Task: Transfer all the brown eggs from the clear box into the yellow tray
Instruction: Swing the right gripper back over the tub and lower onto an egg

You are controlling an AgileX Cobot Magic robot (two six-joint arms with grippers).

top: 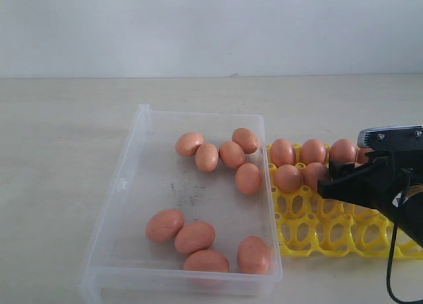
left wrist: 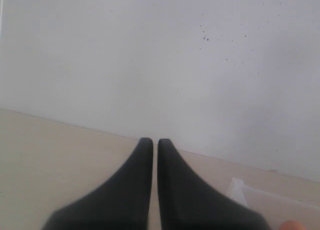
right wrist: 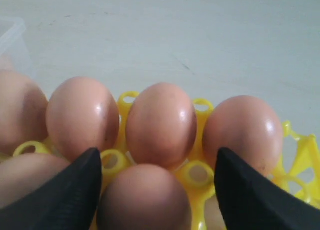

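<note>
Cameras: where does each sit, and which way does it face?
Exterior view: off the arms, looking down at the clear box, yellow tray and right gripper.
Left wrist view: rides behind the shut left gripper, facing the wall.
Right wrist view: rides behind the right gripper, low over the tray, open fingers framing brown eggs.
Shared: exterior and right wrist both show the tray's eggs.

- brown eggs (top: 207,156): smooth, oval, pinkish-tan, glossy. Nine lying on their sides in the box, five bunched toward its far right corner and four along its near wall. At least six more seated in the tray's far-left cups, four in the back row and two in the next.
- clear box (top: 125,185): shallow, transparent, rectangular, low-walled, with dark smudges mid-floor.
- yellow tray (top: 317,234): bright open lattice of round cups, just beside the box's right wall; near rows unfilled.
</note>
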